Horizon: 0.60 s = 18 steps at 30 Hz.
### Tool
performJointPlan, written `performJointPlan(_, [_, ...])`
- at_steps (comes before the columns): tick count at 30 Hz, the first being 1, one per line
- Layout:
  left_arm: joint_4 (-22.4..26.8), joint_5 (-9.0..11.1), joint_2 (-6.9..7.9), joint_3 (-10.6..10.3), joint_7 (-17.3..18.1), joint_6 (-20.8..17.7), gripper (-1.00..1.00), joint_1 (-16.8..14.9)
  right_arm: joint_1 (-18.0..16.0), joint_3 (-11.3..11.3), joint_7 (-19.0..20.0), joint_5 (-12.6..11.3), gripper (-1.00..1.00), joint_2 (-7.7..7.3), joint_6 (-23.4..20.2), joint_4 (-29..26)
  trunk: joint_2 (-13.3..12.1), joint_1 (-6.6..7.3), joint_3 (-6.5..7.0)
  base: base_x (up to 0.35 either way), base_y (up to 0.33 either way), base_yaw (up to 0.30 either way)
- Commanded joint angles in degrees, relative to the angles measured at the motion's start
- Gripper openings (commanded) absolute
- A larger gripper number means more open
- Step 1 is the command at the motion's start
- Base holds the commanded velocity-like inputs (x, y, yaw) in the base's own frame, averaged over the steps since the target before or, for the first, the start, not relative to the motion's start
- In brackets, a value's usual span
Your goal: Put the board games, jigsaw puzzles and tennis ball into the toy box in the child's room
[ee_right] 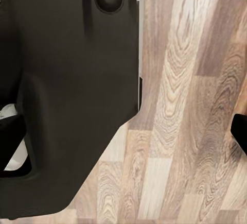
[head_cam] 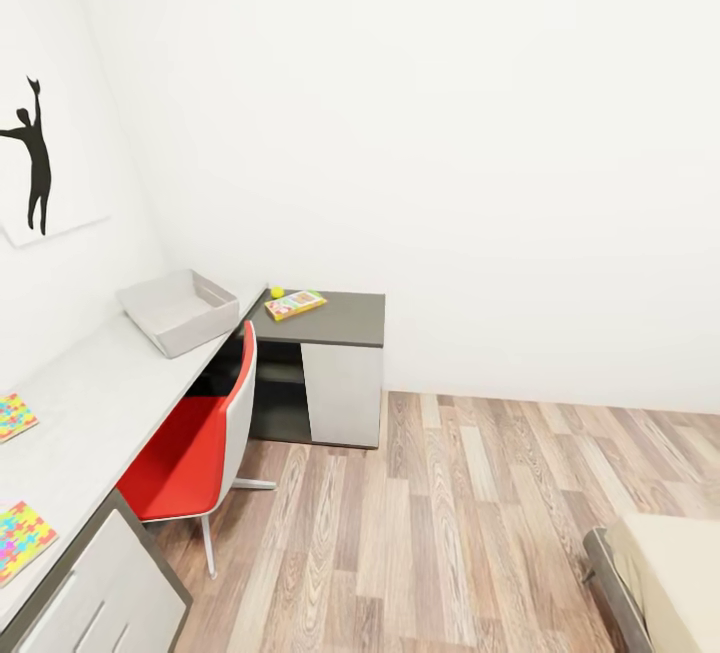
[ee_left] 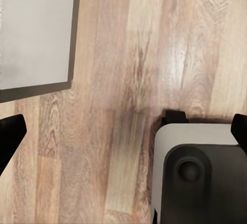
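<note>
The toy box (head_cam: 180,311) sits on the table (head_cam: 100,383) at the middle left of the head view. It looks empty, so no toy is in it yet. Two puzzles lie on the table at the left edge, one (head_cam: 14,416) above the other (head_cam: 20,539). The ball (head_cam: 277,292) and one board game (head_cam: 295,305) sit just beside each other on the low dark cabinet (head_cam: 335,333), right of the box. A corner of the bed (head_cam: 670,573) peeks in at the lower right.

The left gripper (ee_left: 123,128) has its dark tips at both side edges of its wrist view, wide apart, with nothing held between them. The right gripper is spread too, not pressed together.

What could go wrong? The red chair (head_cam: 195,443) stands close to the table and could block the robot. The ball is round, so a small bump could send it off the cabinet. The puzzles are thin and flat, so fingers may slip on them.
</note>
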<state>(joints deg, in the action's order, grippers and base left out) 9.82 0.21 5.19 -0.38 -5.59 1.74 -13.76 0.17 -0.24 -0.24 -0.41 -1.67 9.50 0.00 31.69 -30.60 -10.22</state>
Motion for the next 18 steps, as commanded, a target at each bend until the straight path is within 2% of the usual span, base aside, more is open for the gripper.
performJointPlan(1, [-0.05, 0.02, 0.0, -0.06, -0.16, 0.19, 1.0, -0.03, 0.0, 0.0, -0.02, -0.04, 1.0, 0.02, 0.23, 0.0, -0.34, 0.21, 0.11, 0.0, 0.0, 0.0])
performJointPlan(6, [-0.11, -0.05, 0.0, -0.06, -0.13, 0.19, 1.0, -0.03, 0.0, -0.31, 0.05, -0.37, 1.0, 0.26, 0.28, 0.0, -2.35, 1.3, 1.01, 0.0, 0.0, 0.0])
performJointPlan(14, [-0.15, -0.16, -0.05, -0.09, -0.13, 0.2, 1.0, -0.03, -0.03, -0.54, 0.03, -0.44, 1.0, 3.56, 1.08, 0.0, -5.56, 3.06, 2.44, 0.0, 0.0, 0.0])
performJointPlan(18, [-0.15, -0.22, -0.07, -0.11, -0.13, 0.2, 1.0, -0.01, -0.12, -0.62, -0.04, -0.5, 1.0, 3.93, 2.01, -0.19, -7.16, 3.94, 3.16, 0.0, 0.0, 0.0])
